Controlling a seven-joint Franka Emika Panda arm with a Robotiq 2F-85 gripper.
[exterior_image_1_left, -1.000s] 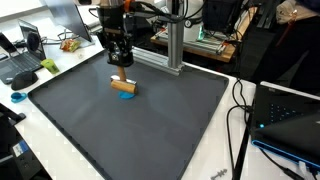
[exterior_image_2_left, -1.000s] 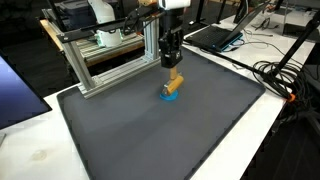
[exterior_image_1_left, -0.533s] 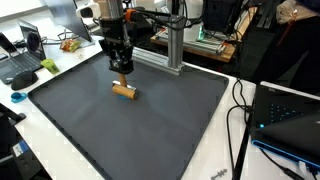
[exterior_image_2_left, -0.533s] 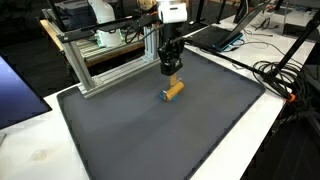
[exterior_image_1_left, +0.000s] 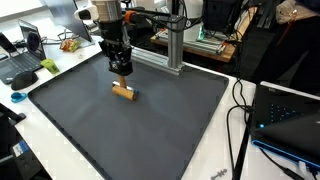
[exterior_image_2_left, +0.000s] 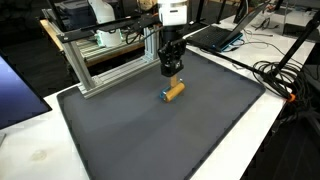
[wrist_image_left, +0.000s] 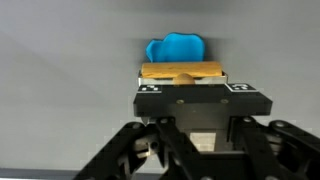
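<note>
My gripper (exterior_image_1_left: 121, 68) (exterior_image_2_left: 172, 68) hangs just above the dark mat (exterior_image_1_left: 150, 130) near its far edge, shut on a small tan wooden piece (exterior_image_1_left: 121, 69). Directly below it is the wooden roller of the tool it holds, with a blue object (exterior_image_2_left: 164, 98) showing at one end. In the wrist view the shut gripper (wrist_image_left: 195, 88) fills the lower half. Tan wood (wrist_image_left: 182, 72) sits right at its tips and the blue object (wrist_image_left: 177, 48) lies just beyond. Whether that wood is the held piece or the roller below, I cannot tell.
An aluminium frame (exterior_image_1_left: 175, 50) (exterior_image_2_left: 100, 65) stands at the mat's far edge, close behind the arm. Laptops (exterior_image_1_left: 290, 120) (exterior_image_2_left: 215, 35) and cables (exterior_image_1_left: 238, 110) sit on the white table around the mat.
The gripper has moved down toward the mat, staying shut with the tan piece at its tips. Less of the blue object shows than a second ago.
</note>
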